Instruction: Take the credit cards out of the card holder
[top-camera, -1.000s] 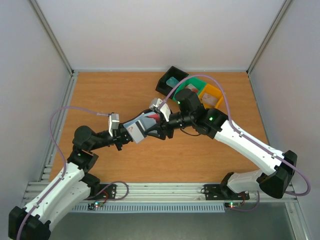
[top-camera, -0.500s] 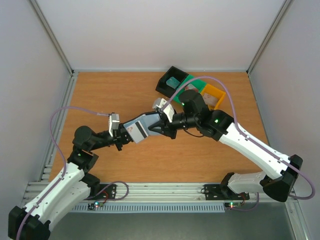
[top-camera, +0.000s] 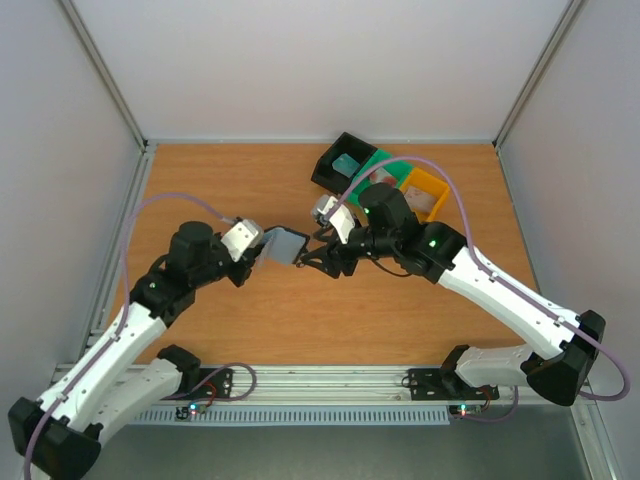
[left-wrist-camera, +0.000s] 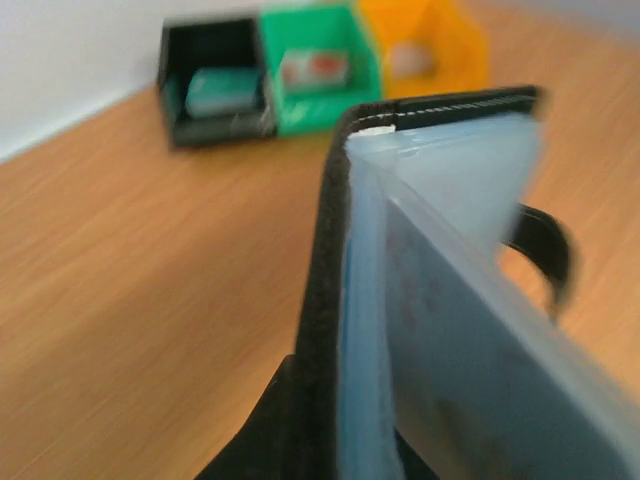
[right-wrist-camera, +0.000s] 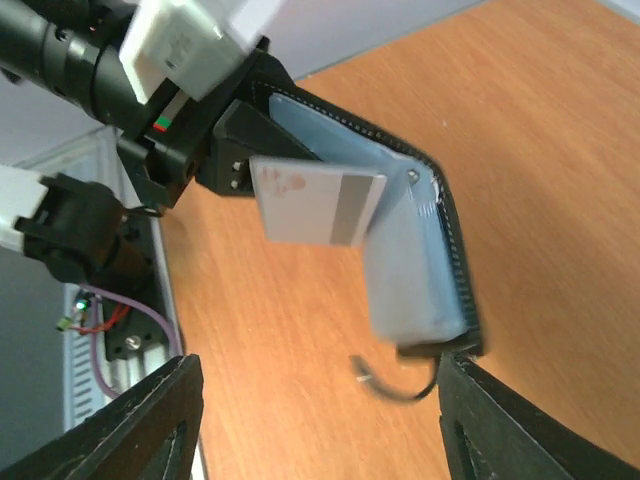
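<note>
The card holder (right-wrist-camera: 412, 285) is black outside, pale blue inside; the card (right-wrist-camera: 315, 205) whitish, grey-striped.

Top view looks down over whole bench (top-camera: 200, 190) from high behind; both wrist views sit close on card holder (left-wrist-camera: 440, 300), left one facing far trays (left-wrist-camera: 320, 108).

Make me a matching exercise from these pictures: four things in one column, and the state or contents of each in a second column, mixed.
Things:
1 black tray
2 green tray
3 card holder
4 right pincer

States:
A open, holding nothing
B contains a teal card
C gripped by the left pincer
D contains a card with red on it

Pairs: 1-B, 2-D, 3-C, 4-A
</note>
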